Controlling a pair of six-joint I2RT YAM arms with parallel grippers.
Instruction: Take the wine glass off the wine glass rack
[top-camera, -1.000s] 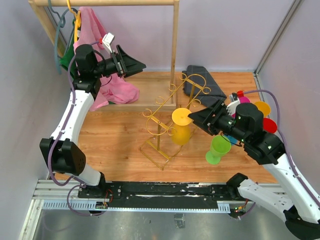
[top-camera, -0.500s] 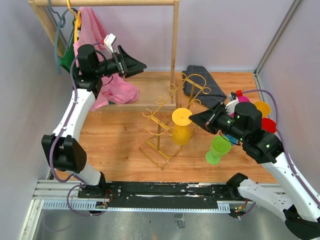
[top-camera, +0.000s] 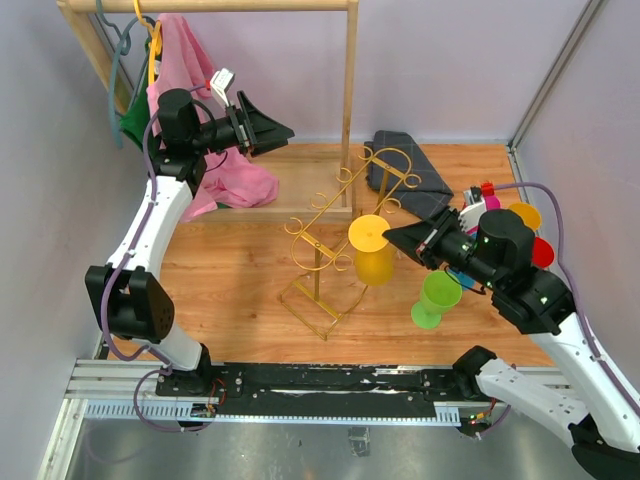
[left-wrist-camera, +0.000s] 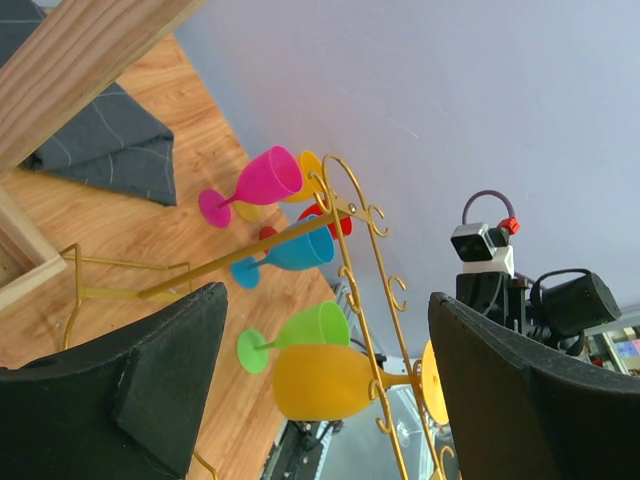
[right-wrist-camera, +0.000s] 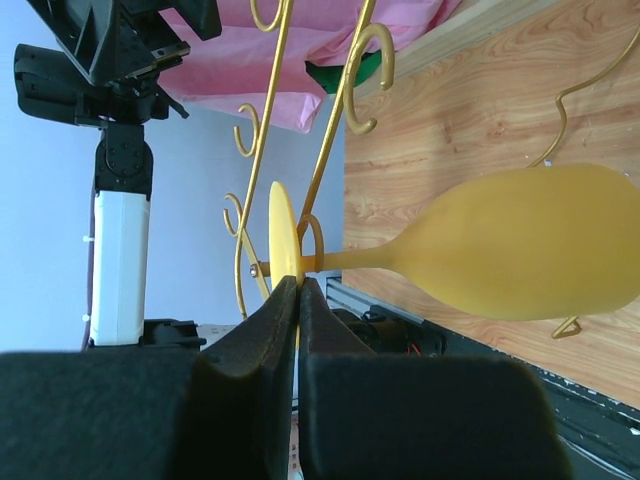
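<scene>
Wood-plank desk (top-camera: 230, 260). Centre: wine glass rack (top-camera: 318, 275), square wire base flat on planks. Back left: wooden clothes rack (top-camera: 349, 100), its base board on desk; pink cloth (top-camera: 235, 185) trailing onto board. Back right: folded dark grey cloth (top-camera: 410, 170). Right: green glass (top-camera: 437, 297) upright; behind it, near desk edge, pink glass (left-wrist-camera: 270, 175), blue glass (left-wrist-camera: 300, 250), orange glass (top-camera: 524, 215), red glass (top-camera: 540, 250), close together.

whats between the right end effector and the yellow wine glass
Nothing: the right wrist view shows the right end effector closed on the foot rim of the yellow wine glass, no gap.
</scene>
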